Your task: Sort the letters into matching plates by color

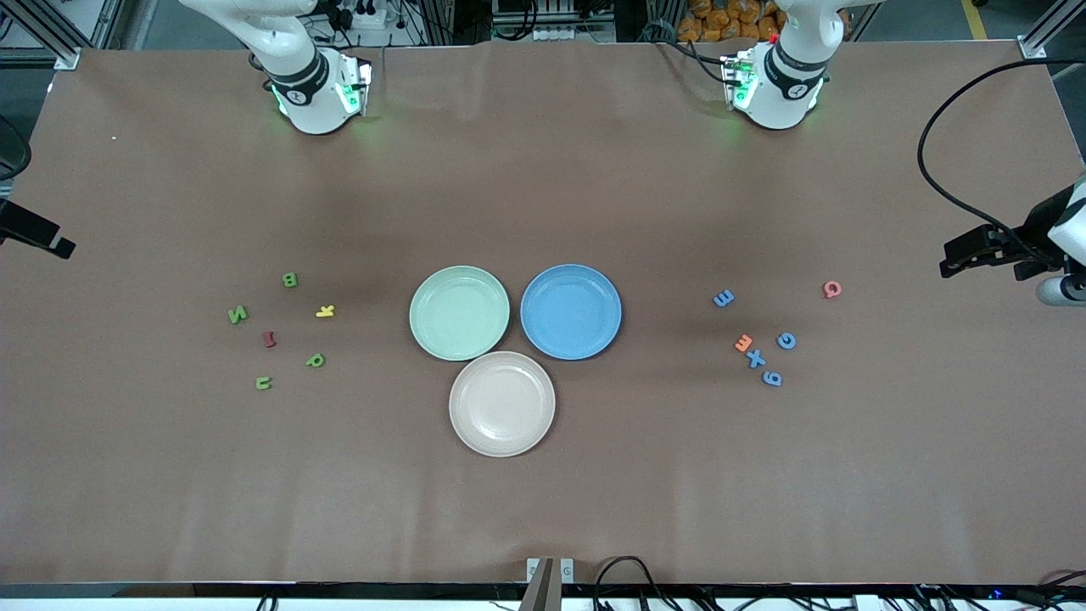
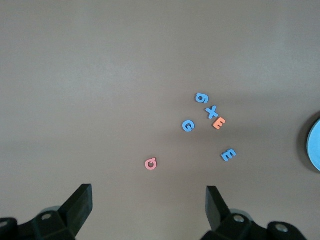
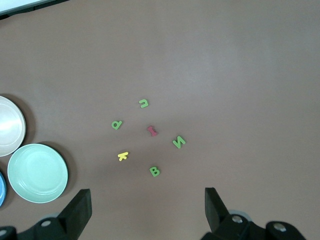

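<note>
The blue X (image 2: 212, 111) is touching an orange E (image 2: 219, 123), so a grab there is risking the wrong piece. Both the left end effector (image 2: 150, 200) and right end effector (image 3: 147, 202) are hanging wide open and empty. The blue letters (image 2: 187, 126) are lying on the counter (image 1: 543, 492) under and ahead of the left one, green letters (image 3: 155, 171) under the right, plates (image 1: 459, 312) between the groups.

I saw three plates (image 1: 459, 276) close together mid-table, one nearest the front camera. One cluster of letters (image 1: 280, 331) lay toward the right arm's end, another cluster (image 1: 764, 339) toward the left arm's.
</note>
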You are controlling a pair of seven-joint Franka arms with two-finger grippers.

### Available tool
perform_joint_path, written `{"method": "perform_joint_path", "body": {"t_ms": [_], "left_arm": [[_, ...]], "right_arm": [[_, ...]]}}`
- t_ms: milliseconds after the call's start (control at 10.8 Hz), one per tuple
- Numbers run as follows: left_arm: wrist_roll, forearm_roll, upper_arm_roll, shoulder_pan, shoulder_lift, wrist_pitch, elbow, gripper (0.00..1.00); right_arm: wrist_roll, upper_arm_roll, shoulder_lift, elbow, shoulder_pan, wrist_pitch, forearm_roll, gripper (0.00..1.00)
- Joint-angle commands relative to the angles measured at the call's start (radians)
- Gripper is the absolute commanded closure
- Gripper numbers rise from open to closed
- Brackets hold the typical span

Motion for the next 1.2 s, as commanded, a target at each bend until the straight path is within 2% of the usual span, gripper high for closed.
{"method": "perform_joint_path", "body": {"t_ms": [0, 1107], "left_arm": [[0.019, 0.029, 0.003, 0.006, 0.012, -0.004, 0.027, 0.0], [0.007, 0.032, -0.014, -0.024, 0.034, -0.005, 0.01, 0.0]], "right_arm": [[0.007, -0.017, 0.008, 0.022, 0.019, -0.005, 0.014, 0.0], [0.001, -0.016, 0.017, 0.022, 0.015, -0.005, 0.016, 0.0]]}}
